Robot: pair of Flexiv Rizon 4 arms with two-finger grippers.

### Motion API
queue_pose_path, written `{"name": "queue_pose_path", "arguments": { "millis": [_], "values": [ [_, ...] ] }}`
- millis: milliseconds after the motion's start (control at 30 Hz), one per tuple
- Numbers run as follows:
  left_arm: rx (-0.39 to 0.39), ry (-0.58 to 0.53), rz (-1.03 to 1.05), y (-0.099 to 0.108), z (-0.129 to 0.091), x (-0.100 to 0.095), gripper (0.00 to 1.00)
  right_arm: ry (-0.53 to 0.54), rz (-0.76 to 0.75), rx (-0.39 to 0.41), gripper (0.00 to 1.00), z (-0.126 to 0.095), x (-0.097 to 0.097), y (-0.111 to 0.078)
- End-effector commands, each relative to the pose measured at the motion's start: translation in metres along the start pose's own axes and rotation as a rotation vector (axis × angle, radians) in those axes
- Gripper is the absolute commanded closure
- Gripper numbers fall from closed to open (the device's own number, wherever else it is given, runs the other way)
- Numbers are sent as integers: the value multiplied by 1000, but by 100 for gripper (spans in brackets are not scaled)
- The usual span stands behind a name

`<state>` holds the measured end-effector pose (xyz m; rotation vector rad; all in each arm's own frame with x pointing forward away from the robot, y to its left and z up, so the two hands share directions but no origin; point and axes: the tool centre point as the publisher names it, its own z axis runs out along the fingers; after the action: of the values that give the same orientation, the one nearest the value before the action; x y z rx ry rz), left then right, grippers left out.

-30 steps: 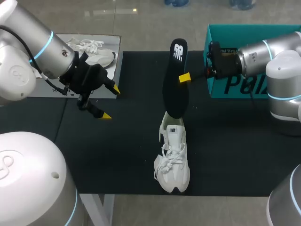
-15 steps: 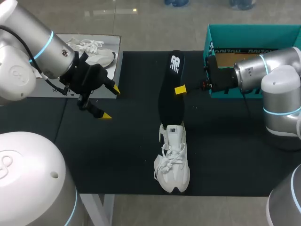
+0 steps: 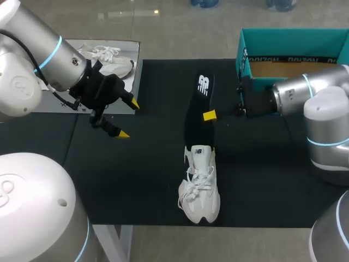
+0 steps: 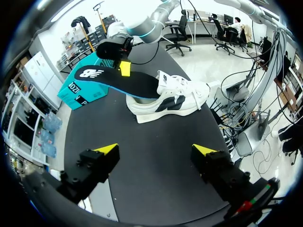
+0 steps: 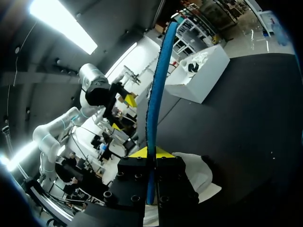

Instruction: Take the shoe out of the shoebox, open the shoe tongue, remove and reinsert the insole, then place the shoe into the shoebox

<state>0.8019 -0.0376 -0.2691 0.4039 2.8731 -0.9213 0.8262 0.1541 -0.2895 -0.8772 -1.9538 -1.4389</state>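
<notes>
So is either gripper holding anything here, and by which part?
The right gripper is shut on the insole, pinching its side edge about midway along its length. The left gripper is open and holds nothing.

A second white shoe (image 3: 110, 58) lies in a white box (image 3: 54, 105).

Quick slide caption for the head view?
Right gripper holds the black insole, one end in the white shoe; left gripper hovers aside, jaws open.
</notes>
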Motion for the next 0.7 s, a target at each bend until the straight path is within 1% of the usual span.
{"name": "queue_pose_path", "arguments": {
  "millis": [33, 167, 333, 600, 700],
  "values": [
    [-3, 1, 0, 0, 0, 0, 0, -20, 5, 15, 100, 6, 2, -4],
    [-3, 1, 0, 0, 0, 0, 0, -33, 15, 27, 100, 7, -2, -11],
    [-3, 1, 0, 0, 0, 0, 0, -78, 44, 73, 100, 8, -2, -23],
    [-3, 1, 0, 0, 0, 0, 0, -98, 64, 60, 100, 9, 1, -43],
    [-3, 1, 0, 0, 0, 0, 0, -119, 84, 77, 100, 12, 1, -49]
  ]
}}
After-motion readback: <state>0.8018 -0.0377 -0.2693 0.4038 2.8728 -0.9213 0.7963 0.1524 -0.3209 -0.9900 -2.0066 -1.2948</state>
